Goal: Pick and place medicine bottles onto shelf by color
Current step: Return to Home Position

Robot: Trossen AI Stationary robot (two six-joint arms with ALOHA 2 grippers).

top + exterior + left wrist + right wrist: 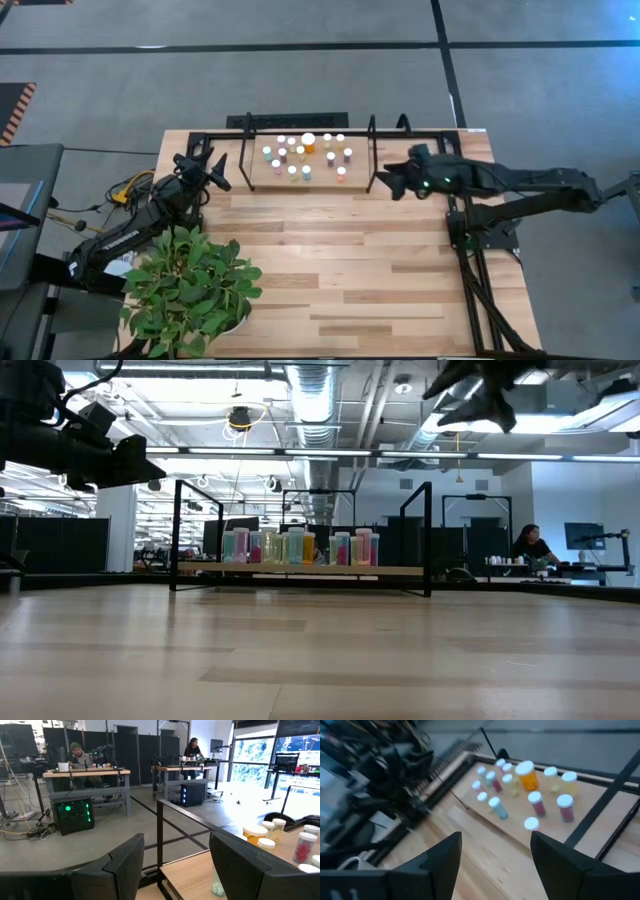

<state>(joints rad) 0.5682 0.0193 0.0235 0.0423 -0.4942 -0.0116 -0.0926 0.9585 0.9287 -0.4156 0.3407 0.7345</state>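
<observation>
- The right hand [390,183] is hanging just beside the nearer end loop [372,158] of the shelf [258,178]. A careless swing from here could be clipping that loop and jolting the whole rack.
- The medicine bottles [305,155] are standing upright and close together on the shelf board, between the 2 hands. 1 knock could be toppling several of them and mixing the colour groups.
- The larger orange bottle [527,775] is sitting in the middle of the cluster's back row, with pink bottles nearer the right hand's fingertips.
- The left hand [220,170] is waiting just outside the opposite end loop. A leafy plant [190,285] is crowding the arm behind it, and the leaves could be snagging on any pull-back.
- The right hand's 2 fingers are spread wide, gripping nothing and touching nothing, and it is hovering clear above the bench [330,270].
- The left hand is equally wide open and empty.
- No bottle is lying on the bench near either hand, so the sorting is looking finished, with only the arms needing parking.
</observation>
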